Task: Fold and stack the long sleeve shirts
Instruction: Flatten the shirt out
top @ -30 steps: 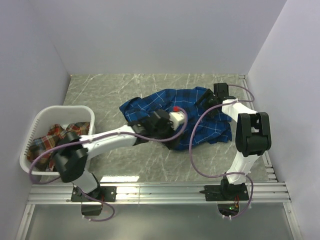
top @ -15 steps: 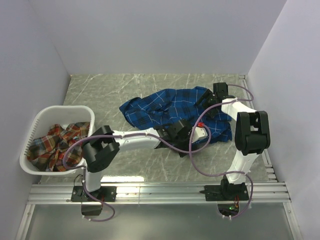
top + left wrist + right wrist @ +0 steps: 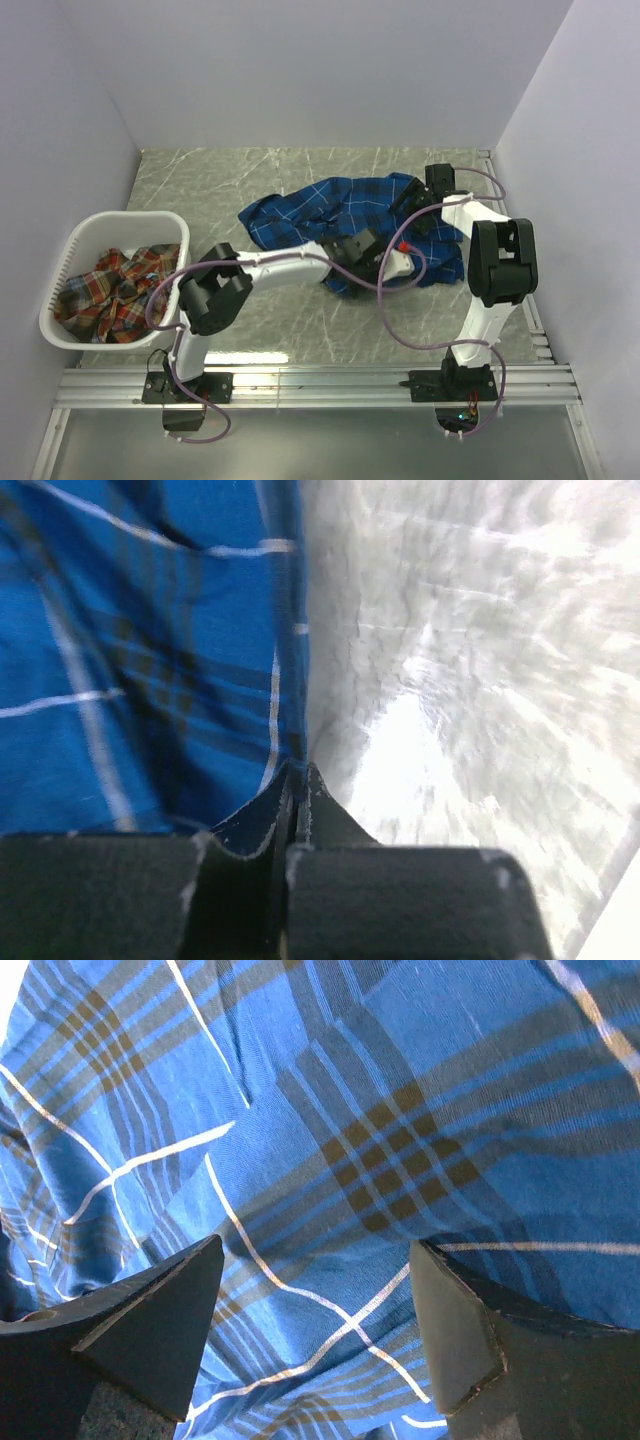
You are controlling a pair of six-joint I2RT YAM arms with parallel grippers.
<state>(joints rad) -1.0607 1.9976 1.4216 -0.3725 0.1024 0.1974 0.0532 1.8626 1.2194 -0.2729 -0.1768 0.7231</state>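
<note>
Two shirts unfolded | your left gripper (image 3: 300, 785), open a moment ago, now pinches the edge of the royal blue plaid woven shirt (image 3: 345, 210), frame centre | right gripper (image 3: 315, 1260) spread wide over it | red-orange plaid shirt (image 3: 115, 280) in white plastic basket (image 3: 130, 218), left | you likely can start spreading.

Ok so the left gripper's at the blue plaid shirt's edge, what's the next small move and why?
Probably lift the left gripper slightly and draw the edge of the blue plaid woven shirt outward: its jaws are pinched on that edge, the shirt lies bunched, and the right gripper hangs open above it.
</note>
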